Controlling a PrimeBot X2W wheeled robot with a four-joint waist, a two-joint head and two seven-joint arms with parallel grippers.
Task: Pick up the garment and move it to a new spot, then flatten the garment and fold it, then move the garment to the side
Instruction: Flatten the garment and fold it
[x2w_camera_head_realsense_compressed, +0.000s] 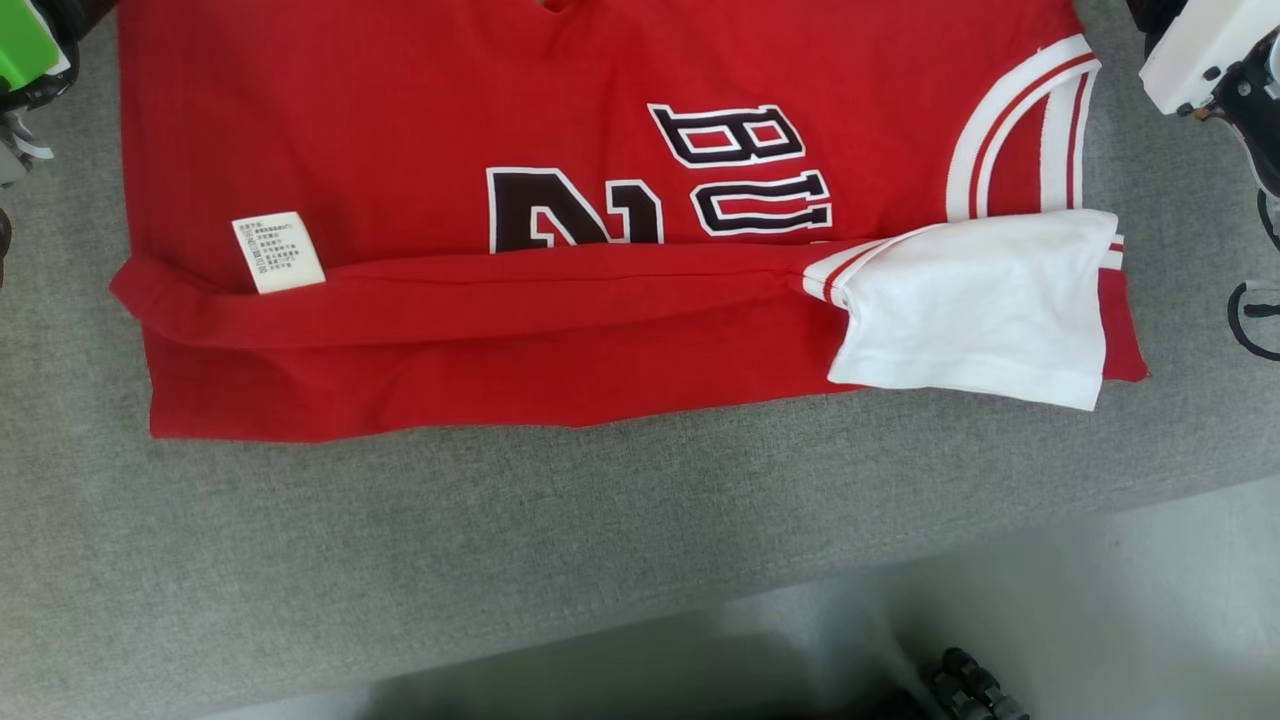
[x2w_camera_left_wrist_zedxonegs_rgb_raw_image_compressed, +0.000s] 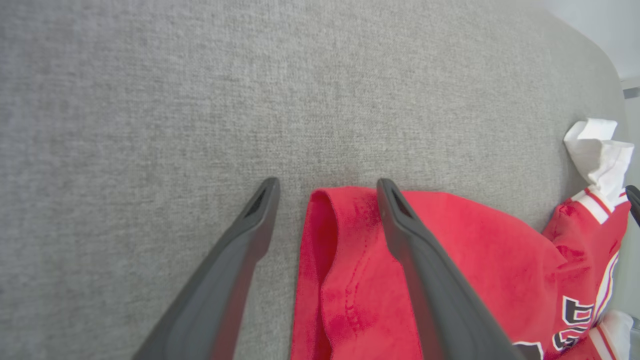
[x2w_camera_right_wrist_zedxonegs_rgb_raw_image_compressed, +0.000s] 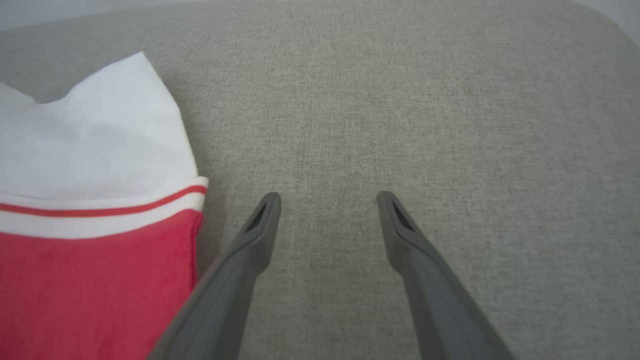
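The garment is a red jersey with black lettering, white striped armhole trim and a white sleeve. It lies across the grey table with its near long edge folded up over itself, and a white care label shows at the left. My left gripper is open just above the garment's left end. A rolled red hem lies between its fingers, and the right finger crosses the cloth. My right gripper is open over bare table, just right of the garment's sleeve end, holding nothing.
The grey fabric table has a wide bare strip in front of the garment. Its front edge runs diagonally at the lower right, with pale floor and a dark wheeled part beyond. My right arm's pale housing sits at the top right.
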